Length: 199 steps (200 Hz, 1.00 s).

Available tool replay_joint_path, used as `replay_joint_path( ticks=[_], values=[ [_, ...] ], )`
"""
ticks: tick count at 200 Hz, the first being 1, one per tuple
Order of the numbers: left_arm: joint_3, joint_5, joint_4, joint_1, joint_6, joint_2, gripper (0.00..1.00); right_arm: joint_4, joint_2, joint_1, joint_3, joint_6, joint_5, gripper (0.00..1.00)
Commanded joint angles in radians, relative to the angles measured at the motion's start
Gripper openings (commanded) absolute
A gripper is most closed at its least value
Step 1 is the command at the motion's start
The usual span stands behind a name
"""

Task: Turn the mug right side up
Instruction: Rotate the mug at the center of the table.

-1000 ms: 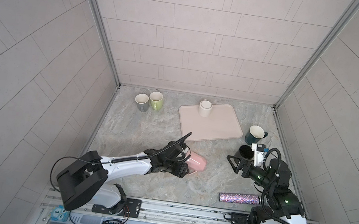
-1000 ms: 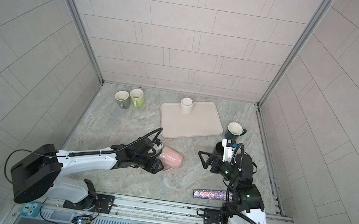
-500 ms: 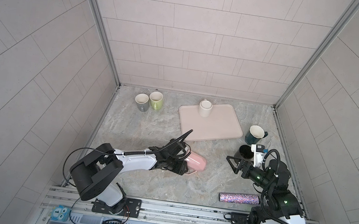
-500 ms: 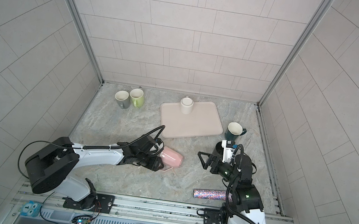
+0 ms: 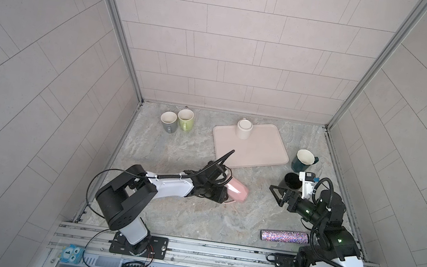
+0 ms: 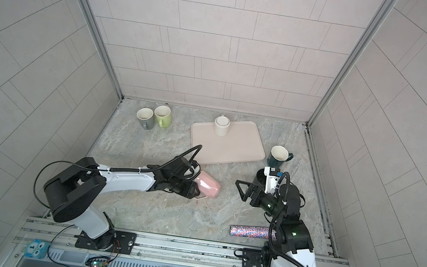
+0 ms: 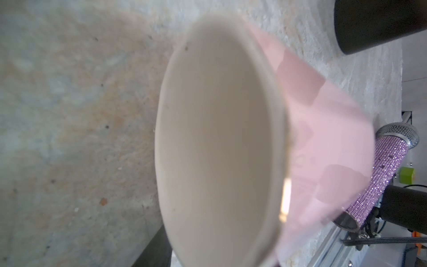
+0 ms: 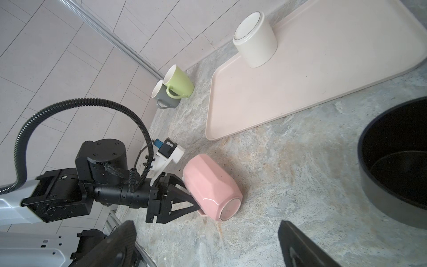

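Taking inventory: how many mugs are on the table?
6: grey mug, green mug at back; cream mug on tray; teal mug, black mug near right gripper; pink mug at left gripper.

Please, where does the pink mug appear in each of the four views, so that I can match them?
Top view: pink mug on its side, mid-table.
Top view: same spot, slightly further left in the picture.
Left wrist: very close, mouth facing the camera.
Right wrist: on its side, base facing the camera.
Shared landmark: black mug, in all four.
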Motion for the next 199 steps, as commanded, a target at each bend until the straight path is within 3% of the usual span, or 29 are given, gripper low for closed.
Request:
replay_joint_path(
  ticks=[1,68,119,199],
  values=[
    [0.067,-0.043,0.037,0.012,0.041,0.019,0.44,0.017,-0.001,0.006,-0.007,0.007,0.015,0.97],
    [0.119,0.010,0.099,0.030,0.040,0.142,0.46,-0.031,0.022,0.006,0.035,-0.037,0.009,0.97],
    [0.131,-0.001,0.104,0.034,0.040,0.153,0.46,-0.040,0.074,0.018,0.025,-0.060,0.034,0.97],
    [0.092,0.021,0.191,0.088,0.012,0.096,0.54,0.058,0.210,0.157,0.021,-0.058,0.164,0.97]
  ],
)
